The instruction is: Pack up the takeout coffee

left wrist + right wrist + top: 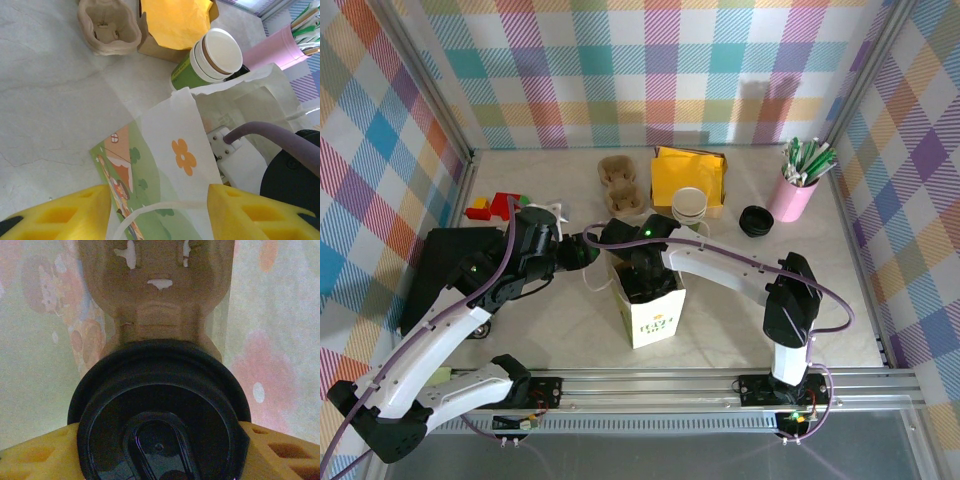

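Right fingers (282, 452) grip coffee (160, 410), bag (672, 305) lettering illegible

The takeout coffee cup (160, 440) shows a round black plastic lid (160, 390), smooth and glossy. The brown moulded-pulp cup carrier (155, 295) is rough, fibrous and matt. The white printed paper bag (170, 145) is thin, matt and faintly translucent. The pale table top (50, 110) looks smooth, matt and stone-veined.
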`<state>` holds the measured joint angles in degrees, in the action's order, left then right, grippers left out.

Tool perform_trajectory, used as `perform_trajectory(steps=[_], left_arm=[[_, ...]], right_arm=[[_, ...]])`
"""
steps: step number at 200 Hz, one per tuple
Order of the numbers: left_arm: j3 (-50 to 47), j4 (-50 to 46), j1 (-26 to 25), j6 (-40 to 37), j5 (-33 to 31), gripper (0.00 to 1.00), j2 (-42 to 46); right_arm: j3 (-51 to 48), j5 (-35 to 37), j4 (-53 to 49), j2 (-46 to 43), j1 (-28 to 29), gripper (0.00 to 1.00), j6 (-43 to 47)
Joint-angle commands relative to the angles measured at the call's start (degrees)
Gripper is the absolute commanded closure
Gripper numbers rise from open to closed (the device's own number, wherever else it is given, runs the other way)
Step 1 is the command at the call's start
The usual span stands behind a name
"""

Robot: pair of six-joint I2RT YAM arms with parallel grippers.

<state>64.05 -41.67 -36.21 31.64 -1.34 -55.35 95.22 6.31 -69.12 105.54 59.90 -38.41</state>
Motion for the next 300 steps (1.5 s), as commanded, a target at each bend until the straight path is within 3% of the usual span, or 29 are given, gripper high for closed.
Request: perform_trajectory(steps=[1, 300], left_arm=[[-0.5, 1.3, 0.5, -1.0, -0.4, 0.46, 0.6], [-1.2, 1.9, 0.5, -0.7, -1.0, 0.45, -0.2]], right_arm=[[-2.1, -2.1, 0.5, 0.1, -0.1, 0.51, -1.0], [-10.1, -2.4, 7.1, -0.5, 0.1, 0.51, -2.3]])
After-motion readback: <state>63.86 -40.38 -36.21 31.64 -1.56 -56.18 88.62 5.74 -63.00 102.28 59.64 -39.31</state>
